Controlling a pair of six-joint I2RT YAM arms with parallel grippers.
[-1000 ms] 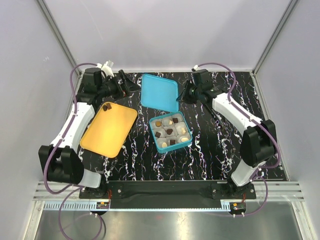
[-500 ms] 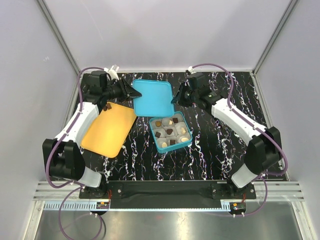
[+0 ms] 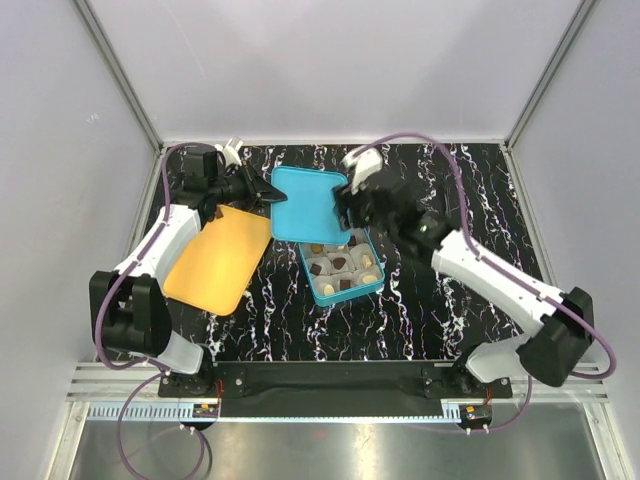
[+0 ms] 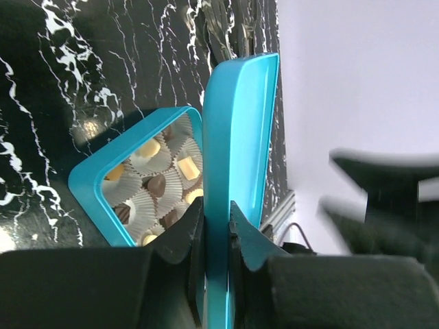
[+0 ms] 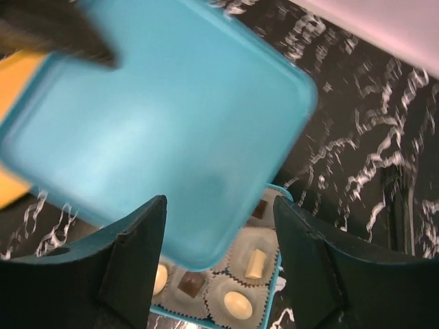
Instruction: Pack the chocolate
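Chocolate (image 4: pixel 156 185) in box (image 4: pixel 89 179); left gripper (image 4: pixel 216 214) pinching lid (image 4: pixel 236 137) edge; right gripper (image 5: pixel 219 203) spread, seemingly over lid.

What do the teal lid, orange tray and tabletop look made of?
Teal rounded-square lid: likely painted tin or stiff plastic; thin wall, turned-down rim, smooth satin sheen.
Orange rectangular tray: probably matte plastic; uniform colour, rounded raised lip.
Black white-veined tabletop: marble-print surface, possibly a mat or laminate; can't tell.

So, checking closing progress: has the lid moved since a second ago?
Yes. The lid has shifted toward the box, now covering its far edge.
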